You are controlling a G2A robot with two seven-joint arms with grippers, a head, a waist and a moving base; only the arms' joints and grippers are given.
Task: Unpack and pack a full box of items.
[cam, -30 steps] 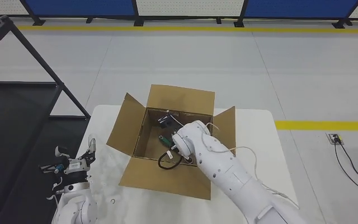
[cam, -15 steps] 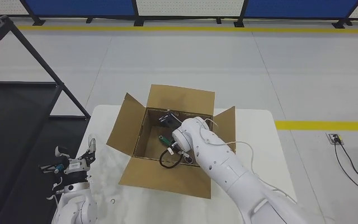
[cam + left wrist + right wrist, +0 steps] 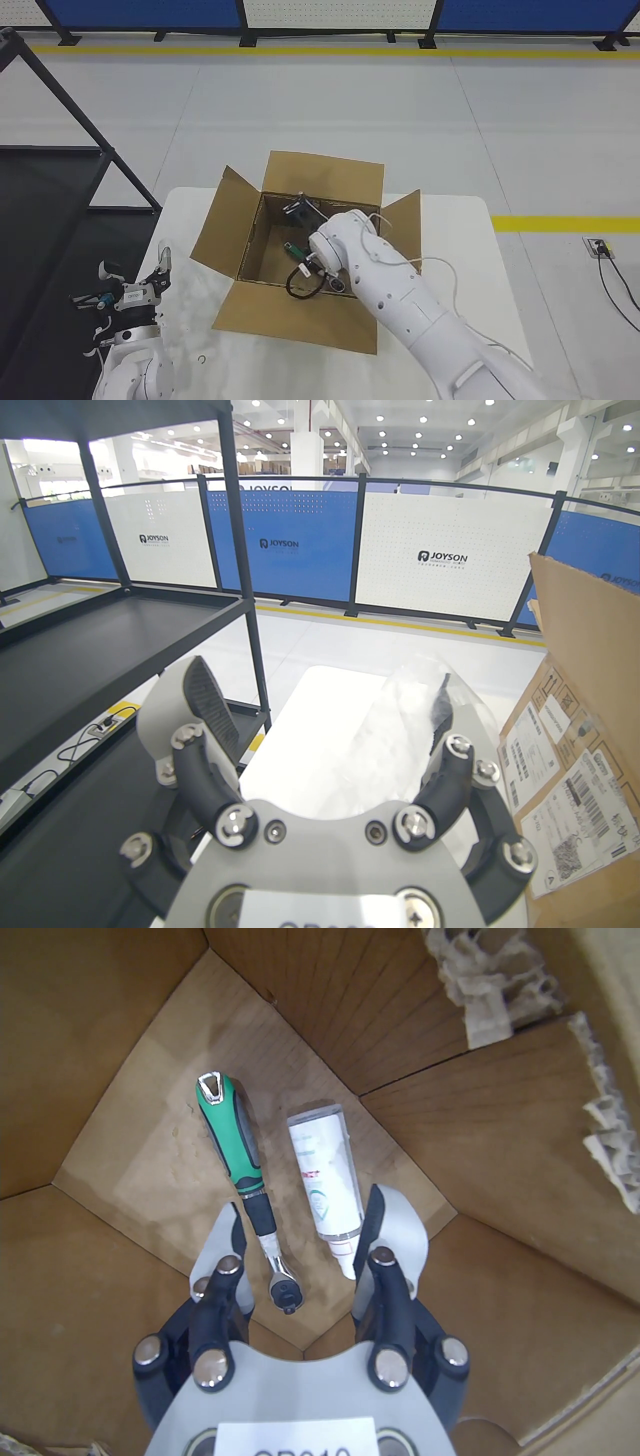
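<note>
Deep inside box (image 3: 100, 1003), right gripper (image 3: 305, 1200) (fingers spread) over ratchet (image 3: 232, 1138), tube (image 3: 325, 1163).

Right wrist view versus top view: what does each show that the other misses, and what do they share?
Right wrist view: a white tube beside a green-handled ratchet on the box floor, the open right pincer above them. Top view: the white table, the box's spread flaps, the left pincer near the table's edge. Shared: the box's inside, and a green bit, probably the ratchet's handle.
</note>
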